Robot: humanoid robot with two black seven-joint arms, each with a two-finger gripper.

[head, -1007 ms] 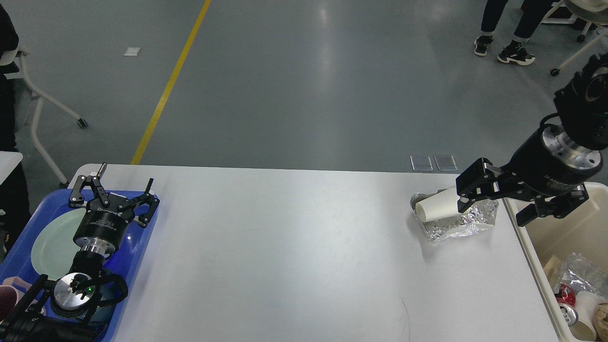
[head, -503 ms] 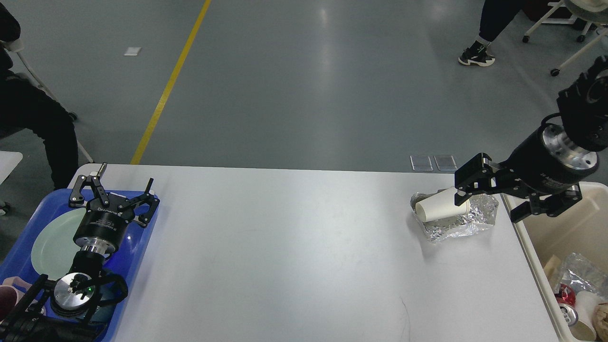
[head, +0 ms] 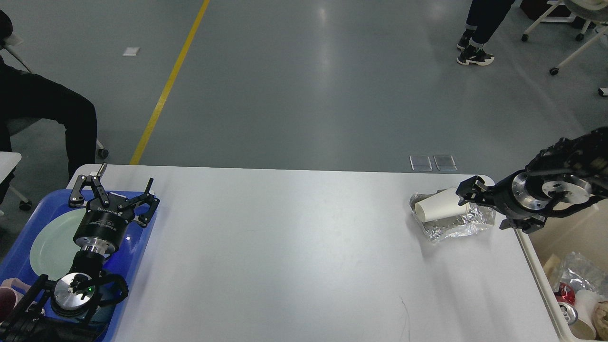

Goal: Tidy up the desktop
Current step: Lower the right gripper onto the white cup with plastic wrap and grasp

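Observation:
The white desktop (head: pixel 294 256) fills the lower view. A white paper cup (head: pixel 439 210) lies on its side on a crumpled silver foil wrapper (head: pixel 451 228) near the far right corner. My right gripper (head: pixel 484 207) is well above the table near the cup's right end, its fingers spread apart and clear of the cup; it looks open. My left gripper (head: pixel 113 194) is open and empty above the far end of the blue tray (head: pixel 137 247) at the left edge.
The tray holds a pale green plate (head: pixel 50 244) and a pink mug (head: pixel 7 297). A beige bin (head: pixel 534 266) at the table's right edge holds cans, cups and wrappers. People and chairs are on the floor beyond.
My right arm has dropped lower but is still well above the table, the gripper staying by the cup's end. The cup, foil and left arm have not moved. People behind have shifted.

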